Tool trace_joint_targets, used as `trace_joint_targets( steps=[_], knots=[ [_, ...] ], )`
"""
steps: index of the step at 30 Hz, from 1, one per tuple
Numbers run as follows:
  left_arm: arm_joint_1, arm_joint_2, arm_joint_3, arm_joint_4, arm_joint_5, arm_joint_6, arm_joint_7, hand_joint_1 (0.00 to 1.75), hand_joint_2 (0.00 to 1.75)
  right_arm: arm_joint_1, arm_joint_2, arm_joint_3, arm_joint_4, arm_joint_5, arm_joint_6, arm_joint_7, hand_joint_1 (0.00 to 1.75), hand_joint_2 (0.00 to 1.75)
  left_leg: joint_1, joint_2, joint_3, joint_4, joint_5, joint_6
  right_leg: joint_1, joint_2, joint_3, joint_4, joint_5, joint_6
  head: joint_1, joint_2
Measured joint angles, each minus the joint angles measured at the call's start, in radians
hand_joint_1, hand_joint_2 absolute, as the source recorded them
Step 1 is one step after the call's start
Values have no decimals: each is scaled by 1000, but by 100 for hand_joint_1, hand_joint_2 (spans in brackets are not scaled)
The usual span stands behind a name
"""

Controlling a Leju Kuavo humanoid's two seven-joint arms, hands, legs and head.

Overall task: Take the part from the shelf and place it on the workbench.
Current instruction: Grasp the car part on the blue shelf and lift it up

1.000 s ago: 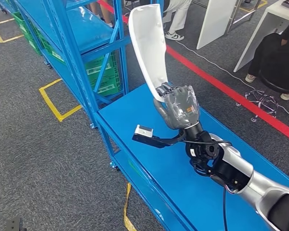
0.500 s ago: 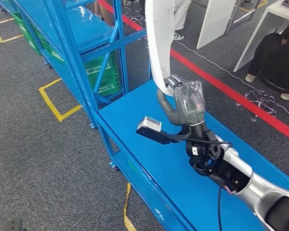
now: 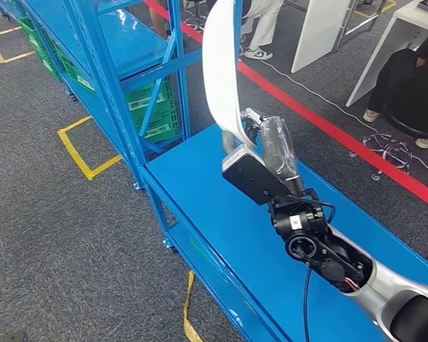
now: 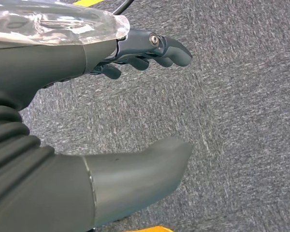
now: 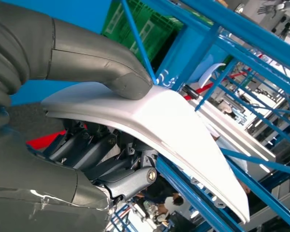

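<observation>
Above the workbench: the long, curved white plastic part (image 3: 221, 68) stands nearly upright over the flat blue metal workbench (image 3: 212, 206).
Right hand: the grey right hand (image 3: 263, 146) holds the part's low end, with the thumb on one side and the fingers (image 5: 99, 154) on the other.
Left hand: the left hand (image 4: 99, 96) is over grey carpet (image 4: 245, 121), fingers apart, holding nothing.
Beside the workbench: a tall blue metal shelf (image 3: 120, 64) with green crates (image 3: 155, 110).

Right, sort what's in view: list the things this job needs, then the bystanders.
Job:
white part, gripped by right hand
blue workbench
blue shelf

Lying about:
green crates
left hand, holding nothing
white table
</observation>
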Motion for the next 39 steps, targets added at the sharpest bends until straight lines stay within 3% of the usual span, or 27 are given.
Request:
trace_joint_targets(
  steps=[6,17,23,39],
  knots=[
    [3,1,14,0,0,0,0,0,175,0,2,0,-28,-47,6,-12,175,175,0,0,0,0,0,0,0,0,0,0,0,0,0,0],
    [10,6,28,0,1,-12,-5,0,175,-1,-4,-13,-111,-595,152,-146,175,175,0,0,0,0,0,0,0,0,0,0,0,0,0,0],
    [9,7,41,0,-1,-27,-7,0,175,-28,-39,-21,-132,-848,354,-222,175,175,0,0,0,0,0,0,0,0,-1,0,0,0,0,0],
    [-3,8,43,0,-18,-47,-11,0,175,-27,-68,-36,-150,-1011,605,-330,175,175,0,0,0,0,0,0,0,0,-1,0,0,0,0,0]
  ],
)
